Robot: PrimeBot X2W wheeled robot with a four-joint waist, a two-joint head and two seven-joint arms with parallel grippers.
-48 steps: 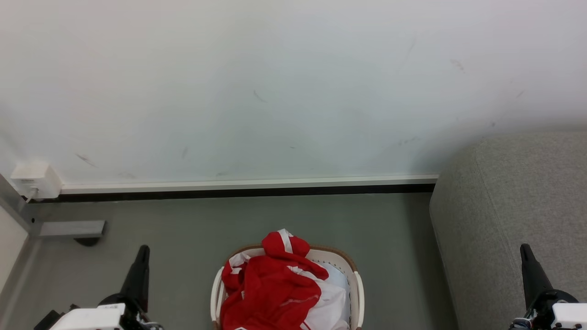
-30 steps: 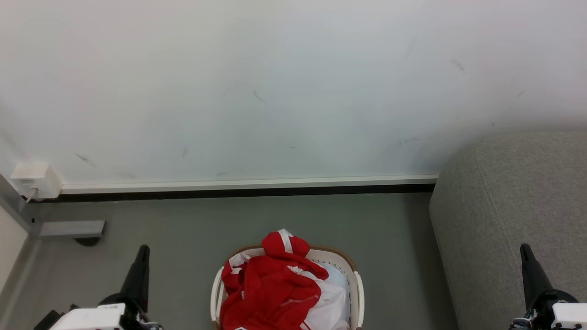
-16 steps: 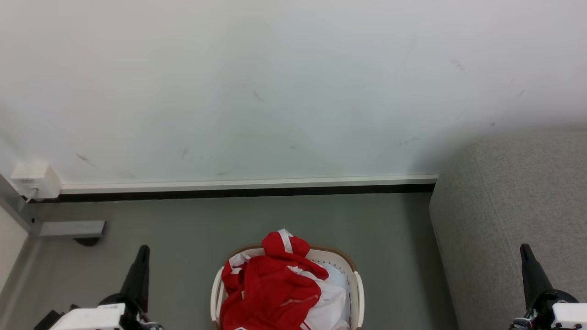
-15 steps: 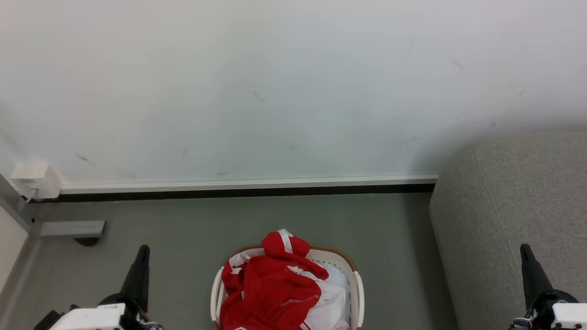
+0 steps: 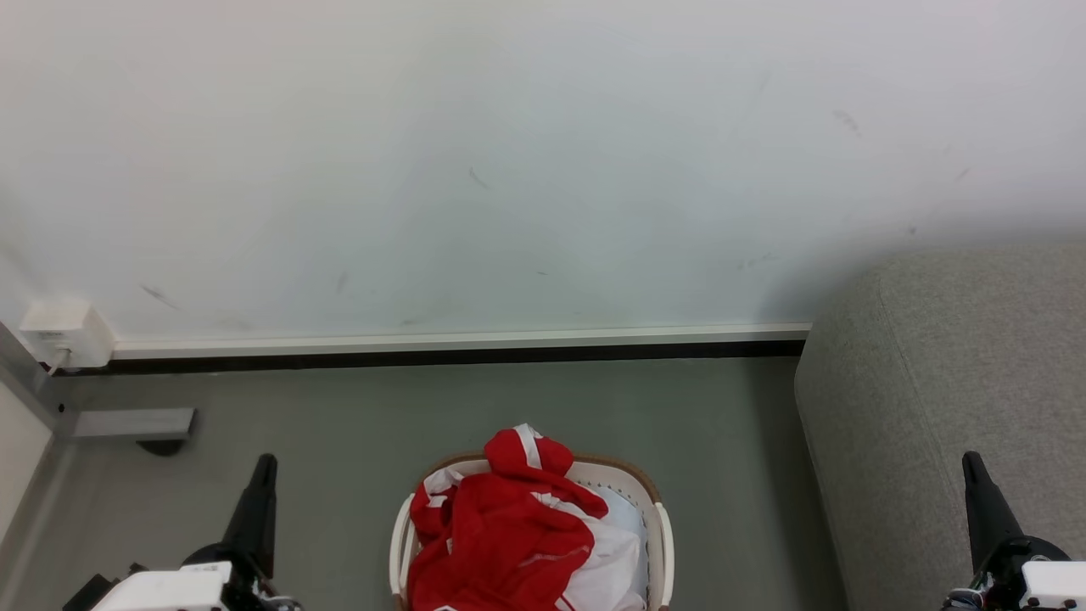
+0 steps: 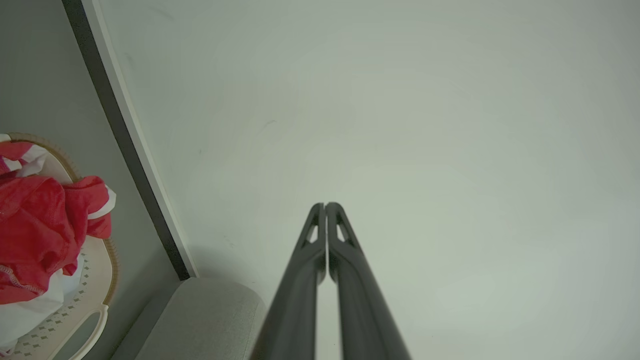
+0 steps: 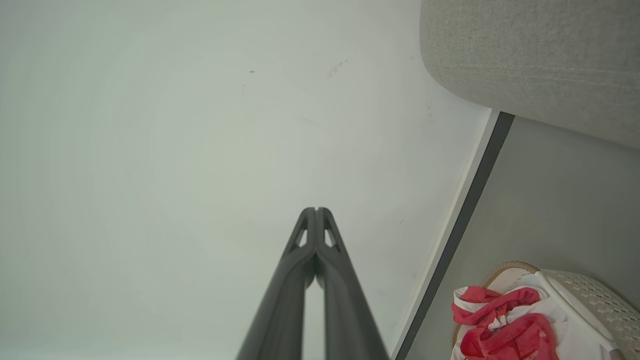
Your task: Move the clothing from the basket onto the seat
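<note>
Status: not begun, as far as I can judge. My left claw [image 6: 325, 206] has its two fingers pressed flat together at the tips and holds nothing. My right claw [image 7: 316, 210] is the same: fingers meeting at the tips, nothing between them. Both point ahead at the pale wall [image 5: 543, 153], and neither touches any task item.

The basket [image 5: 660, 526] stands on the grey floor [image 5: 339, 407] between my two claws, to the right of the left claw and to the left of the right one, apart from both. The clothing [image 5: 501, 530] is heaped in it, red with white bands, with one bunched fold rising above the rim on the side farther from my claws. Beneath and beside the red there is white material; I cannot tell how much of that is garment and how much is lining. The seat [image 5: 950, 365] lies at my right claw, which shows against its grey cloth in the head view, and it extends ahead of that claw to the wall. All the red fabric I can see is in the basket.

Done: nothing that shows. Left: the whole of it. A claw must open, go down to the heap, close on a fold, lift it clear of the rim, carry it right to the seat and release; then repeat, in my estimate, until the basket holds no red
</note>
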